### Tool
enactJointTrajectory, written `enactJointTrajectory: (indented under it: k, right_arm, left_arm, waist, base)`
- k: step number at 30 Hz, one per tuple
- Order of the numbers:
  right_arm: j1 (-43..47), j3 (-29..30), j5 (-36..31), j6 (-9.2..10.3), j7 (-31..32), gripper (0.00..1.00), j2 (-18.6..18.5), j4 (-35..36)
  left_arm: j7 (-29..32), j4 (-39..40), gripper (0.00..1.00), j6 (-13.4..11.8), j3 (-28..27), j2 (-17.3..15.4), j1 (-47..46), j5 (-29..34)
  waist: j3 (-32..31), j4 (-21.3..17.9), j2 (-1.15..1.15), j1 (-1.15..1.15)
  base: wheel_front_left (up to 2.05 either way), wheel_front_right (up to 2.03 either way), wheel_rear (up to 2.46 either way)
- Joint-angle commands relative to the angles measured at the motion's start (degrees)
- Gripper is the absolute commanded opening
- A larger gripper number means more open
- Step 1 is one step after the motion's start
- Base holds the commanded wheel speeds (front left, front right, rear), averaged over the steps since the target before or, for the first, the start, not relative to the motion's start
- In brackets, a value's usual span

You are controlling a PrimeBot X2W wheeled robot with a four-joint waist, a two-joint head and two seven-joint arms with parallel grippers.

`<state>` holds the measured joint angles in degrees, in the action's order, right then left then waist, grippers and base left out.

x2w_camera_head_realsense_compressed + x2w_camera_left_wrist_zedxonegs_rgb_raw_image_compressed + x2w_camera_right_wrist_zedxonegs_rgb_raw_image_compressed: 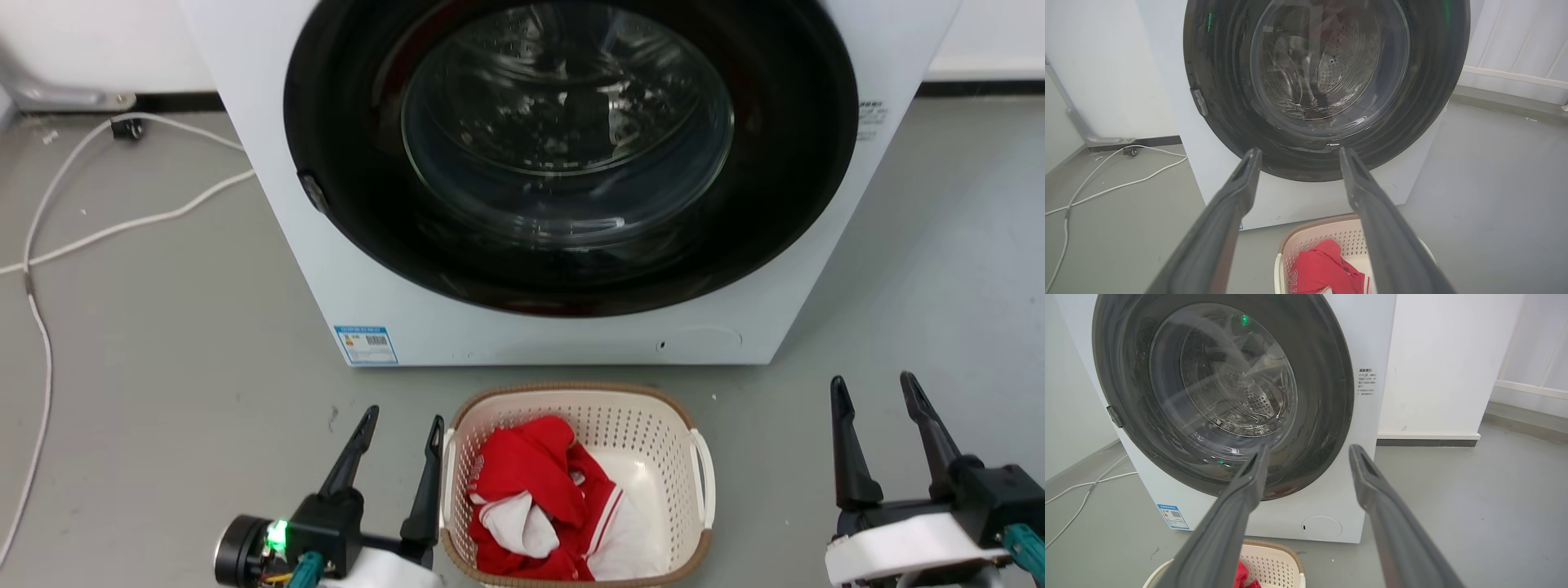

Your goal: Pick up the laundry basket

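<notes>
The laundry basket (645,433) sits at bottom centre, before the washing machine (571,343). The left gripper (406,416) is just beside it and the right gripper (872,384) farther off at lower right. Both have fingers apart, probably ready for its handles.

Bright, even indoor light, soft shadows, glare on the door glass (563,122), wide-angle bending at wrist-view edges.

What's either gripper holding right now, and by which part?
Nothing. The left gripper and right gripper are both open and empty; the laundry basket sits on the floor, ungrasped.
</notes>
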<state>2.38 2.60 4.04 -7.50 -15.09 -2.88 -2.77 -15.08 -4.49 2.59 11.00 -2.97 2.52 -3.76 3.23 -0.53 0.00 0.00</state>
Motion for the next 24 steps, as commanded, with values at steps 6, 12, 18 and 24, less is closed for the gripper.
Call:
enactJointTrajectory:
  k: [6, 12, 18, 24]
  right_arm:
    - [-5.0, -0.7, -0.8, 0.02, -0.1, 1.0, 0.0, -2.3]
    - [-11.0, -1.2, -1.2, 0.02, 0.3, 1.0, 0.0, -7.1]
    - [-19.6, -2.2, -1.2, 0.02, 1.9, 1.0, 0.0, -14.3]
    - [-27.4, -3.4, -0.8, 0.02, 3.2, 1.0, 0.0, -22.7]
  left_arm:
    - [-0.1, -2.9, 1.0, 1.3, -1.8, -0.3, -5.8, 0.6]
    - [-0.1, -6.6, 1.0, 2.5, -3.7, -1.5, -12.0, 0.4]
    - [-0.1, -13.6, 1.0, 3.7, -4.3, -3.4, -19.8, 0.5]
    - [-0.1, -21.3, 1.0, 4.3, -3.6, -5.1, -26.8, 0.4]
  waist:
    - [8.0, -1.1, 0.0, 0.0]
    - [15.5, -2.0, 0.0, 0.0]
    - [23.4, -2.7, 0.0, 0.0]
    - [28.8, -3.0, 0.0, 0.0]
  base:
    - [0.0, 0.0, 0.0]
    - [0.0, 0.0, 0.0]
    - [0.0, 0.0, 0.0]
    - [0.0, 0.0, 0.0]
